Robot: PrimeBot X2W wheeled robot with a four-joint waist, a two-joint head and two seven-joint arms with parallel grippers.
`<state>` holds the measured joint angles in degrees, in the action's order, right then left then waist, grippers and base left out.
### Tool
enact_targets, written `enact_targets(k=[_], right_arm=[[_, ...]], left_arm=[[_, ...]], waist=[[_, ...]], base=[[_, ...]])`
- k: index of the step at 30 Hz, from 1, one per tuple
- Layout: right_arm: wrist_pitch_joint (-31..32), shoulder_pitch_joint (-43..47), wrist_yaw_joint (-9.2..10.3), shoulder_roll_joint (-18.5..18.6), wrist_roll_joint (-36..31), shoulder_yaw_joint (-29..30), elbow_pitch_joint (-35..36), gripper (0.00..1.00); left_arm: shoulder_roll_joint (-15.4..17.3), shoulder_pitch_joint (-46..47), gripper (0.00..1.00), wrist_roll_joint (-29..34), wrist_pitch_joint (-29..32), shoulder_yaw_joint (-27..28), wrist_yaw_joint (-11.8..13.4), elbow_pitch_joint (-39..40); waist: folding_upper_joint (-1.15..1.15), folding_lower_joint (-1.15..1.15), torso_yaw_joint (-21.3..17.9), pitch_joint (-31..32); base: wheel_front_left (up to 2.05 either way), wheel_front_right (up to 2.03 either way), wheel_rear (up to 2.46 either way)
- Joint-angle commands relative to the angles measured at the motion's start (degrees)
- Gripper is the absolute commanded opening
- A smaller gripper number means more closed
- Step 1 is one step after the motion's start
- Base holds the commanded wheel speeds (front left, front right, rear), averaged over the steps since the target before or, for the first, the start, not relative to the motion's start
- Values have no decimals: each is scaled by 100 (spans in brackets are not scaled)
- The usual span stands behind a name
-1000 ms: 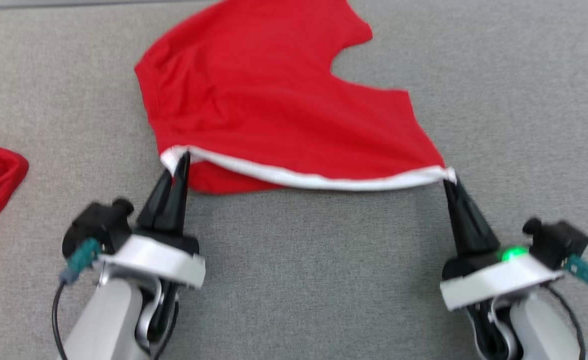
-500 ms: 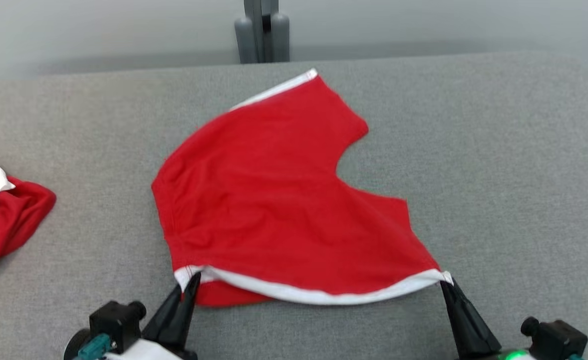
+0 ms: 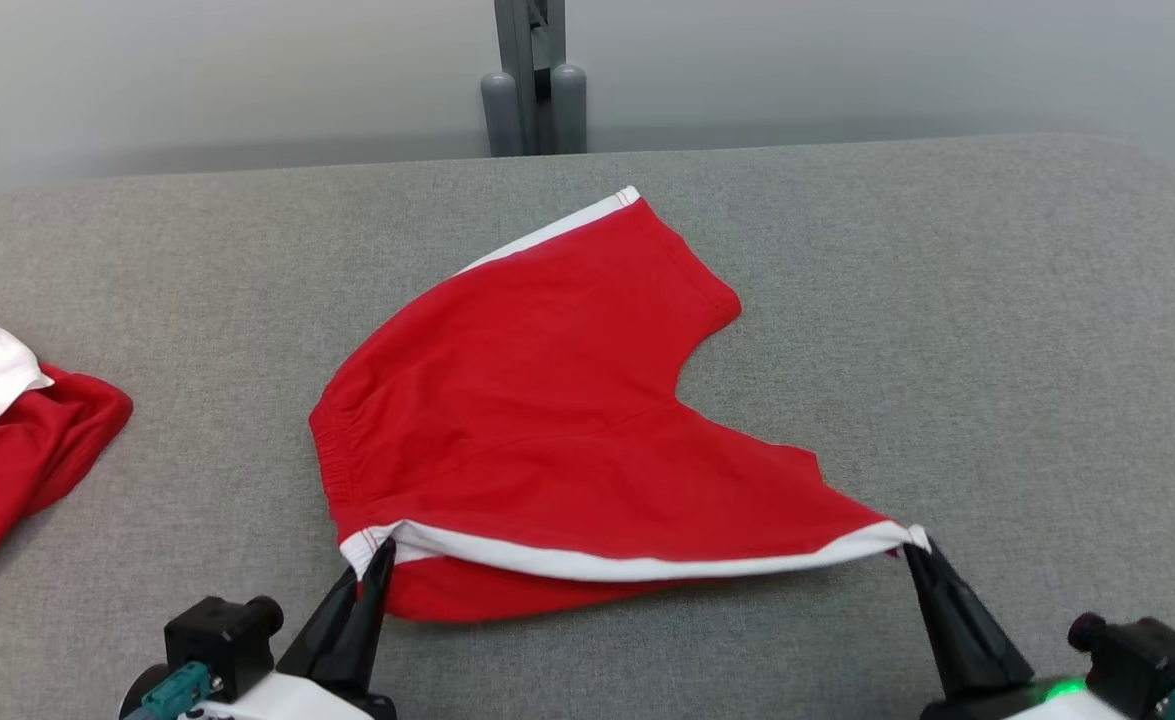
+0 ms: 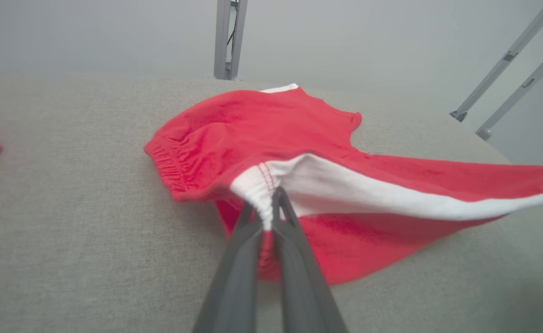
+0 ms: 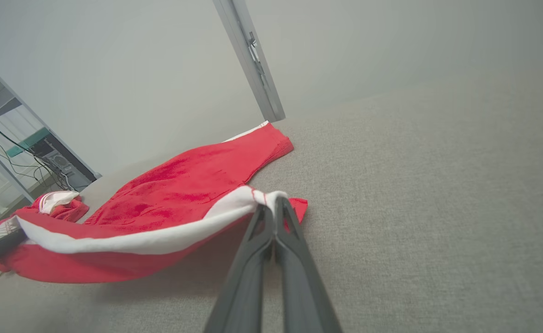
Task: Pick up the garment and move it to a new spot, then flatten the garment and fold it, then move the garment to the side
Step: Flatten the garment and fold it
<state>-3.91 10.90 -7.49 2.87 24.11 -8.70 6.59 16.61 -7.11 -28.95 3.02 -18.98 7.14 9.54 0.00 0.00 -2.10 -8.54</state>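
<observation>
Garment: red shorts in the middle of the head view, partly resting on the grey table. The gathered waistband points to 9 o'clock, one leg to 1 o'clock and the other leg is drawn out to 4 o'clock.
White stripe: a band along the edge of the shorts at 6 o'clock, pulled into a shallow curve between the two grippers.
Left gripper: at 7 o'clock from the shorts, fingers pressed together on the waistband end of the stripe. In the left wrist view white cloth is bunched between the tips.
Right gripper: at 4 o'clock from the shorts, closed on the leg-hem end of the stripe. In the right wrist view the cloth corner is pinched at the tips.
Lift: in both wrist views the held edge hangs above the table with shadow beneath it, while the far part of the shorts lies flat.
Underlayer: a red fold sags below the stripe, just beside the left gripper.
Other cloth: a crumpled red and white heap at 9 o'clock, well apart from the shorts.
Post: a grey upright beyond the table's far edge at 12 o'clock.
</observation>
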Motion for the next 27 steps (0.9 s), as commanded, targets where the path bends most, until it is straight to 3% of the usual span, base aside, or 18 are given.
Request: enact_targets(k=[1,8,17,27], right_arm=[[39,-151,-1,17,-52,39,46,0],[163,-1585,-1,377,-87,-123,-371,0],[56,-4320,-1,999,312,-1008,-2429,0],[-217,-6349,-1,1251,883,-1585,-4445,0]], left_arm=[[0,142,0,-24,9,35,25,22],[-172,814,0,61,-102,97,94,-158],[-537,2285,0,86,-395,34,-167,-1129],[-1105,3448,0,-184,-805,-115,-511,-2355]], waist=[[0,0,23,-40],[0,0,145,-489],[0,0,745,-1205],[0,0,1369,-1792]], base=[[0,0,0],[0,0,0],[0,0,0],[0,0,0]])
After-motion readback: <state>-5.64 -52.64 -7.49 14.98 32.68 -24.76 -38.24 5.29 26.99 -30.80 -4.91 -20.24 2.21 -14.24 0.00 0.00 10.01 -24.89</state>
